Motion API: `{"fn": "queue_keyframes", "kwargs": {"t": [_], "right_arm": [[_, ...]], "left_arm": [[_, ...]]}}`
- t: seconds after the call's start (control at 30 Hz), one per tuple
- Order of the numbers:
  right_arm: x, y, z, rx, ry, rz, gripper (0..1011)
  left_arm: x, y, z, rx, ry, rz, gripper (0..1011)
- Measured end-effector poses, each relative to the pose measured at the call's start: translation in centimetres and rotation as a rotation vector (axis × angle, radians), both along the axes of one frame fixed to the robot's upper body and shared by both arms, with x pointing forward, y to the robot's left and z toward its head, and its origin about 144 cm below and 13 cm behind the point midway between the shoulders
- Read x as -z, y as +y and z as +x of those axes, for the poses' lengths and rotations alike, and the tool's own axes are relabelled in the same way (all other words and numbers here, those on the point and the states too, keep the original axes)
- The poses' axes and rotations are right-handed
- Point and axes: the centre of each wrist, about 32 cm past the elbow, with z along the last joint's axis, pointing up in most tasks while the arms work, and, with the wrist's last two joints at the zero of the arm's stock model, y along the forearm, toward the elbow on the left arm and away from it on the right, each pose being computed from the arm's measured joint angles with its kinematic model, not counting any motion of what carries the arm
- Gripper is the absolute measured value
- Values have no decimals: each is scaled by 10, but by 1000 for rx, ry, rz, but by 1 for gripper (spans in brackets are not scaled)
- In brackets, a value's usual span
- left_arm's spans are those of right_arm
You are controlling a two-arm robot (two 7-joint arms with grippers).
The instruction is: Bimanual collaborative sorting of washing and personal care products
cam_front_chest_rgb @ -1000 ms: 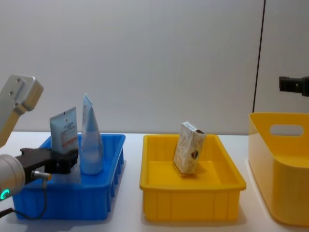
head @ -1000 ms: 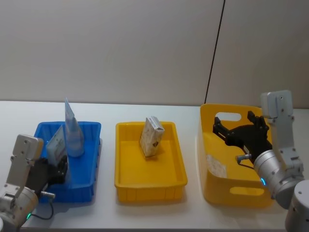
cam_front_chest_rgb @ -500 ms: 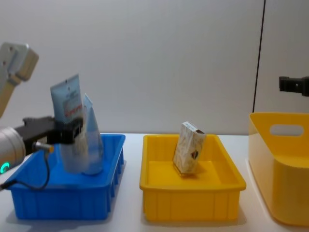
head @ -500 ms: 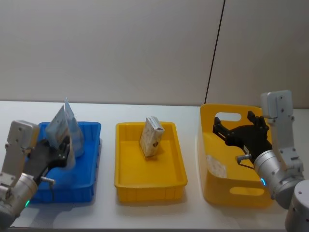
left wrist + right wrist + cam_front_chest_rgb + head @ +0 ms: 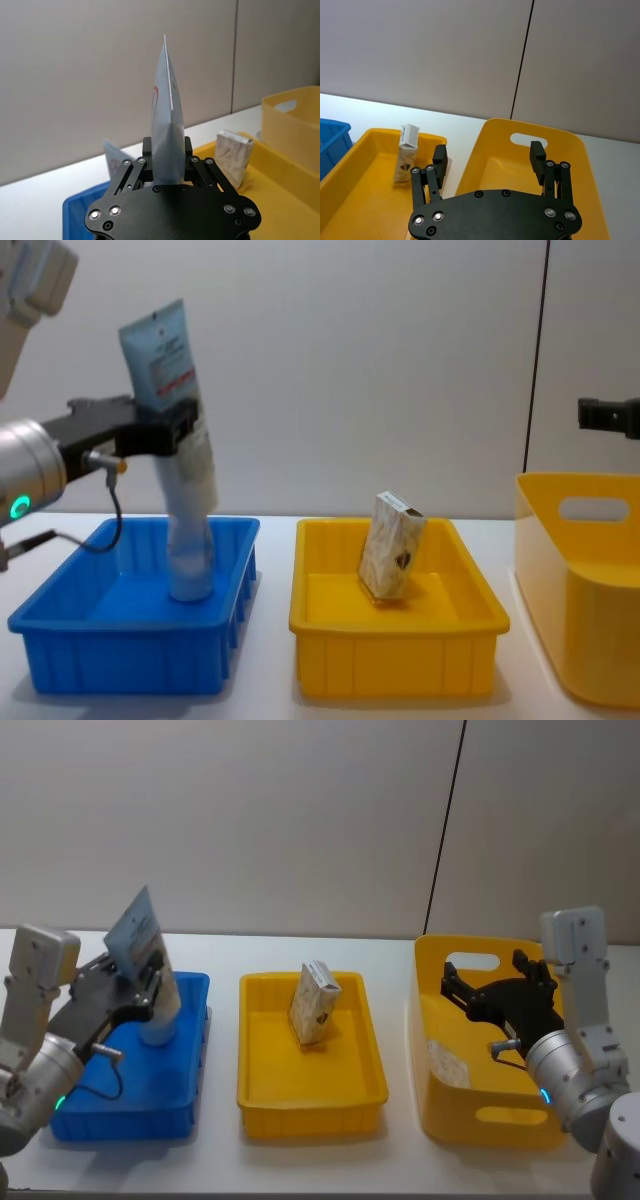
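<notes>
Chest view first: what differs from a second ago?

The left gripper has risen. It was low inside the blue bin. Now it hangs above the rim, clamped on the pale-blue squeeze tube, which has come up out of the bin with it.

Which way does the tube run?

Its long axis is close to upright. The flat crimped end is on top and leans toward the robot's left, and the printed label faces the chest camera. Lower down it overlaps the clear cone-shaped bottle, so I cannot tell where its bottom end lies.

And the containers?

The cone bottle stands upright on the blue bin's floor, where it stood before. The shallow yellow tray in the middle holds the beige patterned carton. The carton is propped on end with its top tipped toward the robot's right, and it has not moved. The right gripper hovers over the deep yellow bin with its fingers spread wide and nothing between them, the same as a second ago. All three containers sit in a row on the tabletop.
</notes>
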Motion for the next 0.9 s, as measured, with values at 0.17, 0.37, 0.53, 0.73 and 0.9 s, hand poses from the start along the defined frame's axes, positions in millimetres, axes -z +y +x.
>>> {"fn": "queue_keyframes", "kwargs": {"t": [0.17, 0.37, 0.53, 0.73, 0.9], "right_arm": [[0, 0, 0, 0, 0, 0, 1004], [0, 0, 0, 0, 0, 0, 1004], [0, 0, 0, 0, 0, 0, 1004], [0, 0, 0, 0, 0, 0, 1004], [0, 0, 0, -1, 0, 0, 1004]], "left_arm": [[-10, -3, 3, 55, -25, -7, 280], [-23, -14, 9, 132, -52, -9, 280], [-32, -27, 15, 187, -60, -6, 280], [-38, -42, 21, 232, -56, -2, 280], [-42, -57, 27, 273, -49, 2, 280]]}}
